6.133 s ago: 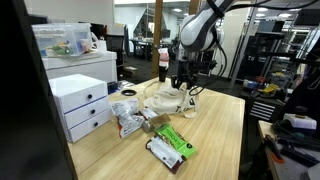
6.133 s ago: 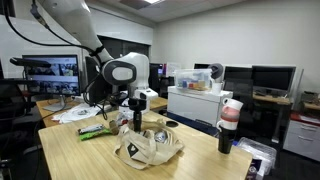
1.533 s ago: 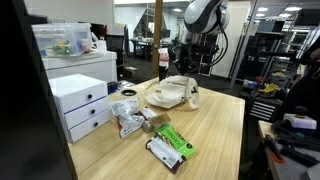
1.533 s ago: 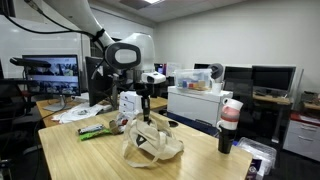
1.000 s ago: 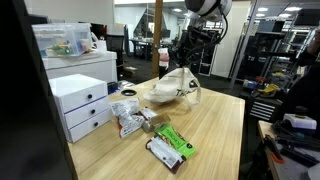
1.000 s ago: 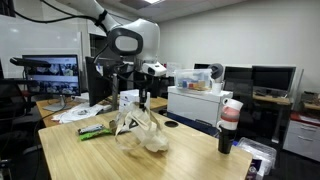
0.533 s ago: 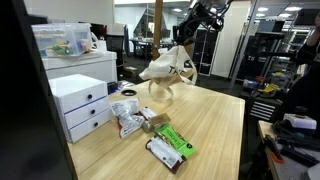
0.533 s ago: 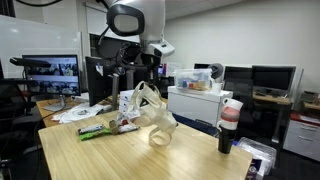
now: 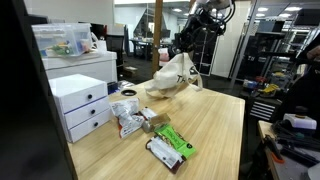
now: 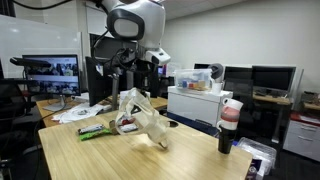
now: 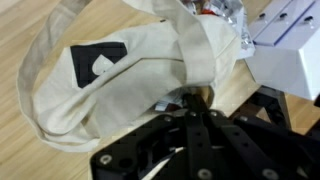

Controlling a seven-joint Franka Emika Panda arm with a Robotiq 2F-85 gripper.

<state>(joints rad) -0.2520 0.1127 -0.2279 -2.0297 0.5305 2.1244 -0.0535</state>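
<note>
Pincer (image 9: pixel 186 50) clamped on top of cloth bag (image 9: pixel 170 76) in an exterior view; bag hangs slanted over far end of wooden table (image 9: pixel 215 130). White drawers (image 9: pixel 80 105) and green packets (image 9: pixel 172 140) sit well apart from it, nearer the camera.

In an exterior view the pincer (image 10: pixel 141 82) is up under the arm and the bag (image 10: pixel 142 117) dangles low over the table (image 10: pixel 90 155); can't tell if its lowest corner touches.

Wrist view: pincer (image 11: pixel 190 103) jaws together, pinching bag (image 11: pixel 110 70) fabric; black patch (image 11: pixel 98 60) faces camera.
</note>
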